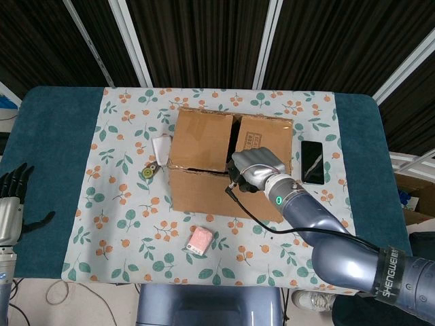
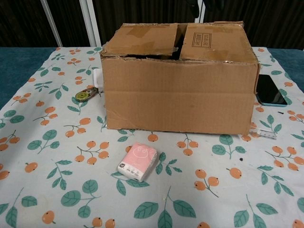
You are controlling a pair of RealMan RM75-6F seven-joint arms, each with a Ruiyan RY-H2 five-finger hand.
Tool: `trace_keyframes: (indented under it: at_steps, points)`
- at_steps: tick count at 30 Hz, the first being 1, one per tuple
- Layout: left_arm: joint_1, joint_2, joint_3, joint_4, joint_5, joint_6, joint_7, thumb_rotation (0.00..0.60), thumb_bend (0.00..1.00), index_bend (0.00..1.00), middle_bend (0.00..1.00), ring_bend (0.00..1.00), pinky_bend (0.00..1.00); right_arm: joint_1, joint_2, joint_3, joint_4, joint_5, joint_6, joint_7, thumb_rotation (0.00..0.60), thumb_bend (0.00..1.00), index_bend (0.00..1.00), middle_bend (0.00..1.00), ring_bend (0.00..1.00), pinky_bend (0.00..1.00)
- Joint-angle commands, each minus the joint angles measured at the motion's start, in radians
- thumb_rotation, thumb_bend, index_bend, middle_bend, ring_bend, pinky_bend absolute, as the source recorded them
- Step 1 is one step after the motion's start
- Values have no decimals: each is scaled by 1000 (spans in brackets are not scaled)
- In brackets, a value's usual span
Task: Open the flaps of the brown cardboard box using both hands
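Observation:
The brown cardboard box [image 1: 224, 156] stands mid-table, its front wall in the middle of the chest view [image 2: 178, 90]. Its front flap [image 1: 204, 193] hangs folded down over the front wall. Two top flaps [image 2: 142, 39] lie flat over the opening with a dark gap between them. My right hand [image 1: 255, 168] hovers over the box's front top edge. Its fingers are tucked under it, so I cannot tell whether it holds anything. The chest view shows only its fingertips, at the top edge. My left hand [image 1: 12, 200] is far off at the table's left edge, fingers spread, holding nothing.
A pink tissue pack [image 2: 137, 161] lies in front of the box. A small round tape measure [image 2: 83, 95] and a white item [image 2: 98, 79] sit at the box's left side. A black phone [image 2: 269, 90] and a clear ruler [image 2: 267, 133] lie to its right.

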Motion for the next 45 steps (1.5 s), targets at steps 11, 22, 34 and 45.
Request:
trace_keyframes:
  at_steps: [11,22,34,45]
  points:
    - [-4,-5,10,5,15,-1,40,600,143,0,0,0,0,-748,-71,-105,-24,-1046,781,232,600,534,201,92,116,247]
    - [-9,-14,18,9,31,1,72,600,108,0,0,0,0,-1177,-250,-217,226,-1326,1122,271,600,128,0,0,0,212]
    - [-64,51,13,-102,62,-57,179,600,106,0,0,0,0,-1419,-423,-165,584,-1456,1238,465,600,114,0,0,0,211]
    - [-351,281,-109,-360,35,-415,292,600,404,0,0,0,17,-1467,-449,-78,652,-1497,1182,532,600,158,0,0,0,211]
